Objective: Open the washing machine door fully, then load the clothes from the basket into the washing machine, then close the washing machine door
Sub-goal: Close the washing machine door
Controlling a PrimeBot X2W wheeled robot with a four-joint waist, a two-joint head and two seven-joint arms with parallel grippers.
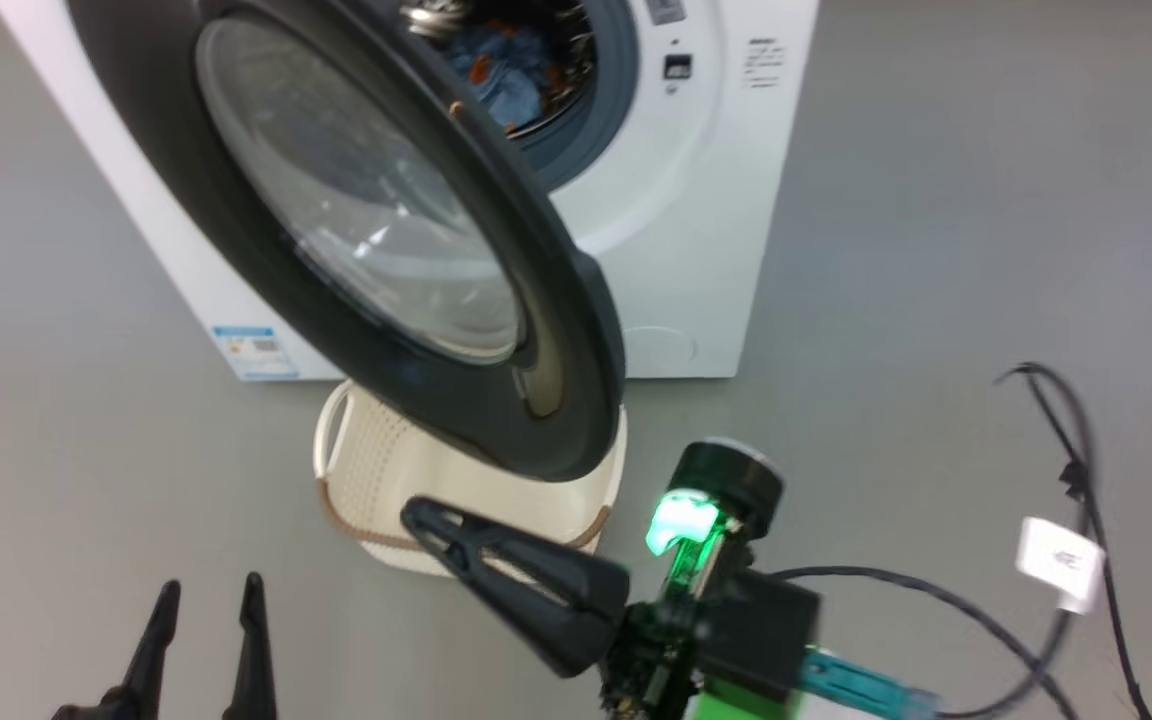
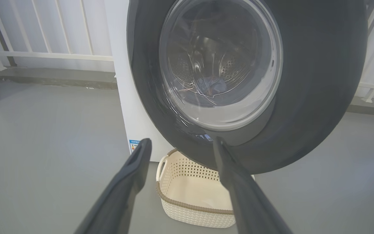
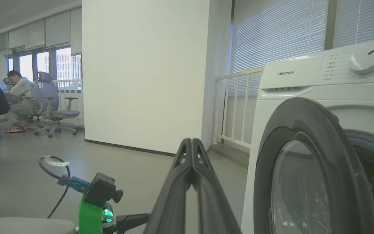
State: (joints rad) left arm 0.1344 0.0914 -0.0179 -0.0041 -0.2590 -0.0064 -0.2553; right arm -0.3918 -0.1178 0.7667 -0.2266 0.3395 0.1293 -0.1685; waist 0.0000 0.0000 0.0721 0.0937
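The washing machine door (image 1: 356, 200) hangs half-open, its lower rim at one o'clock from the shut, empty right pincer (image 1: 423, 517), seemingly nearer than the wide left pincer (image 1: 213, 590); the clothes (image 1: 511, 70) lie inside the washing machine (image 1: 676, 220)

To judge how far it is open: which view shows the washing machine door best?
The head view: the washing machine door stands swung out, the drum opening showing past its edge. The left wrist view sees it face on, hiding the angle. The right wrist view sees it sidelong, cut by the frame.
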